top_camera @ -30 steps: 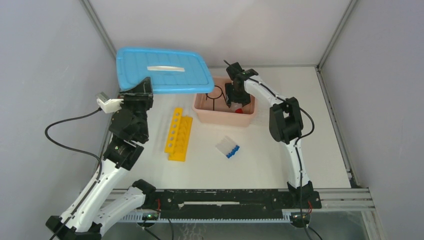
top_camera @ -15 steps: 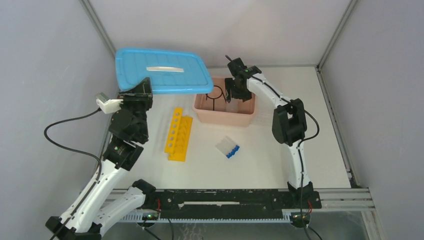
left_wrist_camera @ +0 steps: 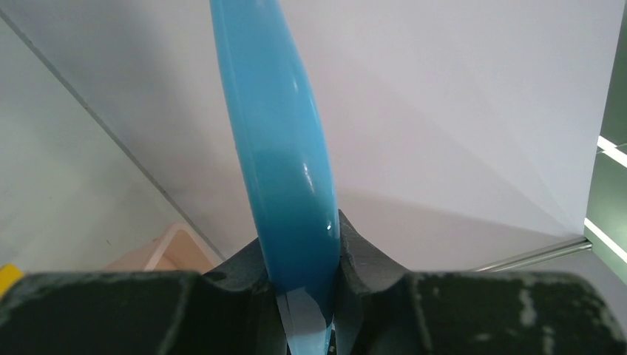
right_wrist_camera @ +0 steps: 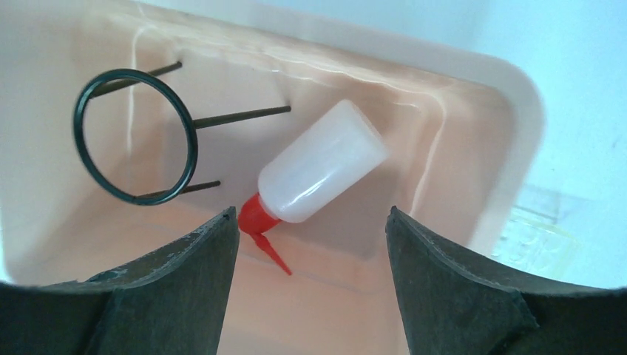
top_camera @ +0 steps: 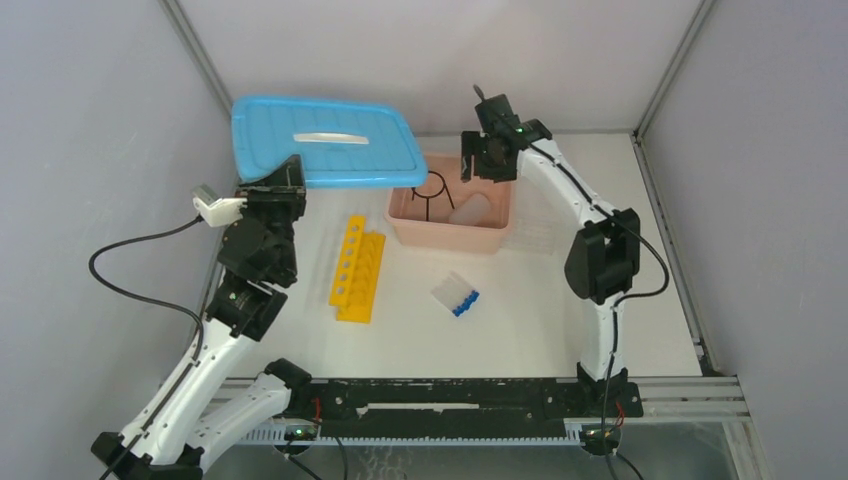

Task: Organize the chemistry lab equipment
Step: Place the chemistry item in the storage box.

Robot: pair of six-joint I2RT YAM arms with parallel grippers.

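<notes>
Inside bin [top_camera: 445, 238]: done with bottle [right_wrist_camera: 325, 163] and ring [right_wrist_camera: 200, 123]; yet to stow rack [top_camera: 357, 268], tubes [top_camera: 457, 295], perhaps tray [top_camera: 535, 232]; right tool [right_wrist_camera: 310, 222] wide, left tool [top_camera: 285, 180] clamping lid [top_camera: 325, 140].

A blue lid [top_camera: 325, 140] with a pale strip across its top is seen raised over the table's [top_camera: 520, 320] far left corner, its right edge overlapping a pink tub [top_camera: 445, 238] that is set open near the middle of the far edge.

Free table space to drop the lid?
Bare: the near strip in front of rack and tubes; the right side beyond the right arm. Crowded: bin, holding ring and bottle, clear tray beside it.
</notes>
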